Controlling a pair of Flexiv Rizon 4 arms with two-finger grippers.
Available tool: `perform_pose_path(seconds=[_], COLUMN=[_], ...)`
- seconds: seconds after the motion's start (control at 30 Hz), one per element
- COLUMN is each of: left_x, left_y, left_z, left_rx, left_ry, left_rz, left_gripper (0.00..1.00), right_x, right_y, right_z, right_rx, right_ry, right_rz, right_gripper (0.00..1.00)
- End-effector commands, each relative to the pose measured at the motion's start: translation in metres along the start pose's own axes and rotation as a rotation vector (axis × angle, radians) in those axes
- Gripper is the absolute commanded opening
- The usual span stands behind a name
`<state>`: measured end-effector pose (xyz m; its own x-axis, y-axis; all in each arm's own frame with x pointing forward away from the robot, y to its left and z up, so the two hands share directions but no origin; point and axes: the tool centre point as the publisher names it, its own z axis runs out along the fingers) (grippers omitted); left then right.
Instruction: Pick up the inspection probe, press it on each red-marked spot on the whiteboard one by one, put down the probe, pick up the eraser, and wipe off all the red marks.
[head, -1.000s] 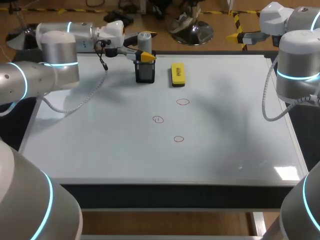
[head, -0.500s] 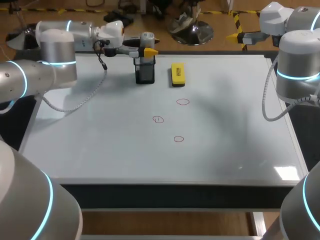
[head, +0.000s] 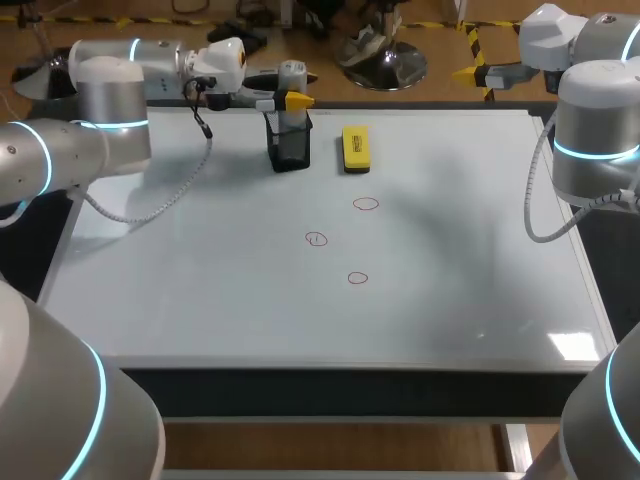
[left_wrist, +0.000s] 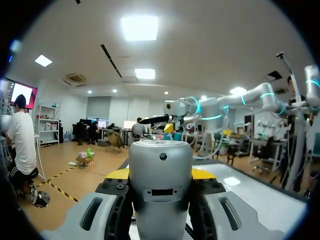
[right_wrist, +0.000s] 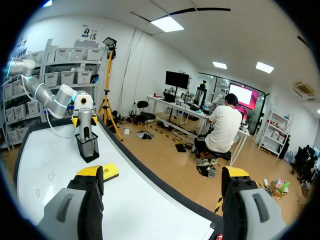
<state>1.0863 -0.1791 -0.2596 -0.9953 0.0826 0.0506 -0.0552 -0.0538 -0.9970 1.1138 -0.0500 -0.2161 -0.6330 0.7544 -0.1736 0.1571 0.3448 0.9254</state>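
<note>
The inspection probe (head: 291, 75), a grey cylinder, stands upright in a black mesh holder (head: 289, 145) at the back of the whiteboard (head: 200, 290). My left gripper (head: 290, 99) reaches in from the left and is shut on the probe's upper part. In the left wrist view the probe (left_wrist: 160, 190) fills the gap between the fingers, yellow tips showing on both sides. The yellow eraser (head: 355, 147) lies to the right of the holder. Three red circles (head: 366, 204), (head: 316, 239), (head: 358, 278) mark the board's middle. My right gripper (right_wrist: 162, 175) hangs wide open and empty above the board's right edge.
The right arm's body (head: 595, 130) stands over the whiteboard's right edge. A grey cable (head: 170, 195) droops from the left arm onto the board. From the right wrist view the holder (right_wrist: 88, 146) and eraser (right_wrist: 110, 171) are off to the left.
The left gripper has closed from wide open onto the probe. The probe has risen slightly in the holder. The right arm has not moved.
</note>
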Motion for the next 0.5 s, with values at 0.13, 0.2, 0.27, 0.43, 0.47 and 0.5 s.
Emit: perform_pose_path(seconds=[0.13, 0.2, 0.27, 0.43, 0.47, 0.5], left_x=[0.008, 0.010, 0.012, 0.014, 0.015, 0.015], left_y=[-0.017, -0.021, -0.029, -0.048, -0.051, -0.054], left_z=[-0.007, -0.009, -0.011, -0.012, -0.011, -0.011], left_rx=[-0.013, -0.020, -0.022, -0.019, -0.021, -0.034], left_ry=[-0.013, -0.021, -0.023, -0.022, -0.021, -0.026], left_rz=[0.009, 0.008, 0.016, 0.027, 0.031, 0.027], left_gripper=[0.00, 0.00, 0.00, 0.00, 0.00, 0.00], right_x=[0.000, 0.000, 0.000, 0.000, 0.000, 0.000], right_y=[0.000, 0.000, 0.000, 0.000, 0.000, 0.000], right_z=[0.000, 0.000, 0.000, 0.000, 0.000, 0.000], right_rx=[0.000, 0.000, 0.000, 0.000, 0.000, 0.000], right_ry=[0.000, 0.000, 0.000, 0.000, 0.000, 0.000], right_rz=[0.000, 0.000, 0.000, 0.000, 0.000, 0.000], right_gripper=[1.00, 1.00, 1.00, 1.00, 1.00, 1.00])
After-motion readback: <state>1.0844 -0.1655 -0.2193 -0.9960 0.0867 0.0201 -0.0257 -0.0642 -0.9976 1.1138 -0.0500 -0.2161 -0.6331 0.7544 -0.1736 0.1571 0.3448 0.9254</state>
